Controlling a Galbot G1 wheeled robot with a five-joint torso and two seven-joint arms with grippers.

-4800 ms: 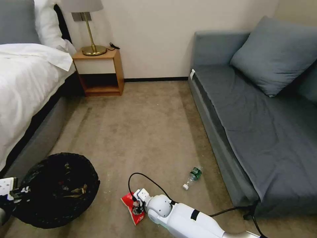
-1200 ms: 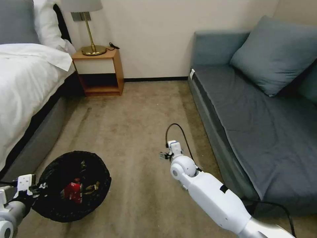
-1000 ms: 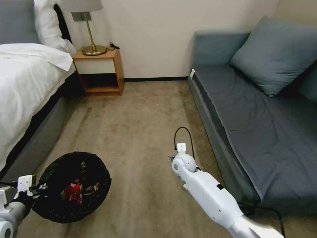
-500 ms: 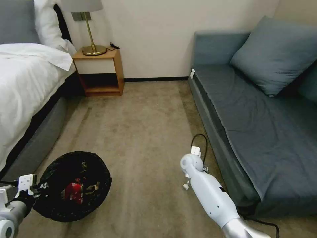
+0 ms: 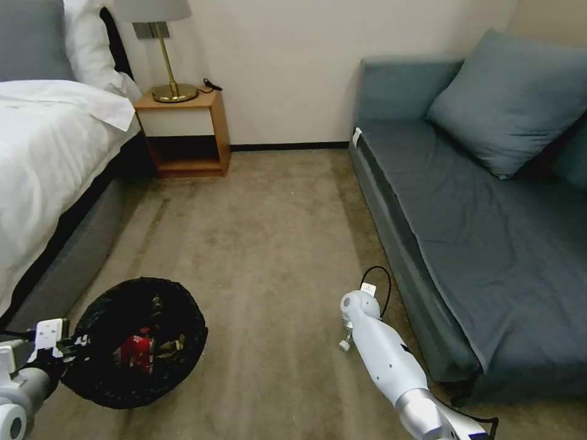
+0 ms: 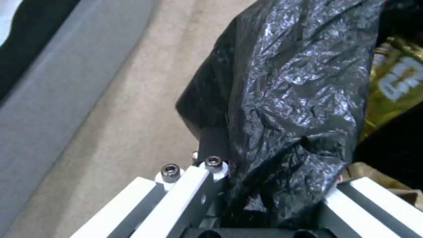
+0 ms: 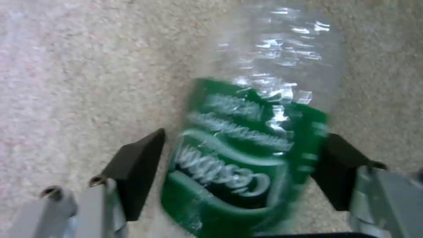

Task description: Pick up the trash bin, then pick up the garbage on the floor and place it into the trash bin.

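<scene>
The clear bottle [image 7: 260, 138] carries a green label with white script that is too smeared to read; it lies on the beige carpet [image 5: 257, 244] near the front edge of the grey sofa [image 5: 489, 244], its white cap [image 5: 344, 346] peeking out beside the right arm. The right gripper [image 7: 240, 172] is down at the floor with its two dark fingers [image 7: 136, 168] spread wide on either side of the label, one just beside the label and the other at its edge, not closed on the bottle. The trash bin [image 5: 137, 339], round and wrapped in a crinkly black bag, sits near the bed's [image 5: 49, 171] lower corner by its grey base. The left gripper [image 6: 264, 205] is clamped on the bin's bag-covered rim, one finger outside and one inside. Inside the bin lie a red snack packet [image 5: 136, 353] and a gold-brown wrapper [image 6: 392, 86] with white lettering that cannot be made out. The middle of the carpet is open between bed and sofa, running back to the wooden nightstand [image 5: 183, 131] with a brass lamp [image 5: 165, 55] against the wall
</scene>
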